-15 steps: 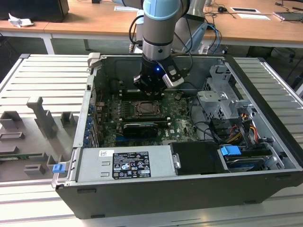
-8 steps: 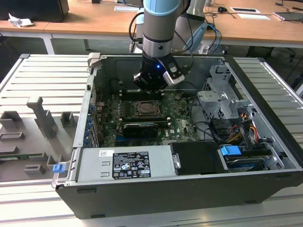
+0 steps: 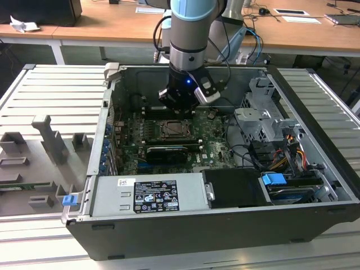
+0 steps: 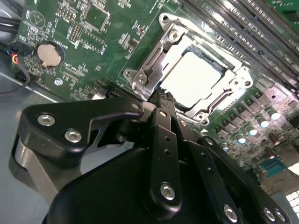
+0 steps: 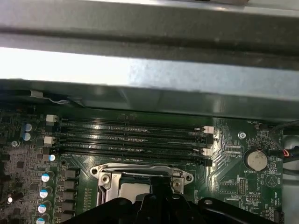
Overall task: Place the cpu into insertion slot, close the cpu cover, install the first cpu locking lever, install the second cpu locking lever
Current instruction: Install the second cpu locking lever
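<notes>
The cpu [image 4: 194, 79], a pale square chip, lies flat in the insertion slot [image 3: 170, 130] on the green board. The silver cpu cover [image 4: 150, 65] lies down around it, its cut-out framing the chip. My gripper [image 4: 161, 95] is shut with nothing seen between its black fingers, and its tip sits right at the cover's edge by one corner of the socket. In the exterior view the gripper [image 3: 179, 107] hangs low inside the open case, just behind the socket. In the first wrist view the gripper [image 5: 161, 184] hides part of the cover [image 5: 107, 179] and chip [image 5: 133, 189].
Long black memory slots [image 5: 131, 137] run beside the socket, with the grey case wall [image 5: 149, 79] past them. A coin battery [image 4: 49, 55] sits on the board. A black graphics card [image 3: 167, 152], a power supply [image 3: 146, 194], a drive cage [image 3: 259, 118] and cables [image 3: 264, 152] crowd the case.
</notes>
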`<state>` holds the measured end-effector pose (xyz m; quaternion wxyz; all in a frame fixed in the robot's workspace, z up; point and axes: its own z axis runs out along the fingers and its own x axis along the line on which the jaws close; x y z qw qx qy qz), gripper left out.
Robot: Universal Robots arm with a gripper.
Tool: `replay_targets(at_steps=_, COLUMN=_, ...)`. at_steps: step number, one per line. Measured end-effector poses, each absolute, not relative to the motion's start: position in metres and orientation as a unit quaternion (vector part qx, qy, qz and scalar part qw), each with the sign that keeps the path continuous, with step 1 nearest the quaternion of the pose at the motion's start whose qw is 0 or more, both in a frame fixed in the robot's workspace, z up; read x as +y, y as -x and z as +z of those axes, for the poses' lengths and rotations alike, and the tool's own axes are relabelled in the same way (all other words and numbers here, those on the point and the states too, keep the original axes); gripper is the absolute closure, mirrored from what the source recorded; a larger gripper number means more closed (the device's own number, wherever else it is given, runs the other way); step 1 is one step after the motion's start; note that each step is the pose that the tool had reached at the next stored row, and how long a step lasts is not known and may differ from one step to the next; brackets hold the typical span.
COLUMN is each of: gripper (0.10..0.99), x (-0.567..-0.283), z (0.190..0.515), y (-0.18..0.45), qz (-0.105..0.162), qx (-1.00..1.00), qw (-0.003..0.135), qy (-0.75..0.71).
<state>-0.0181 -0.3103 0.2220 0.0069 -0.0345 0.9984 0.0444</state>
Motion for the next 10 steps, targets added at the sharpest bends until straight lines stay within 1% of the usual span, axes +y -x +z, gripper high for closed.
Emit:
replay_targets(at_steps=4, gripper=0.980, x=-0.312, z=0.222, y=0.018, qz=0.044, qx=0.998, qw=0.007, qy=0.034)
replay_targets(at_steps=10, gripper=0.980, x=-0.312, z=0.237, y=0.018, qz=0.044, qx=0.998, qw=0.007, qy=0.035)
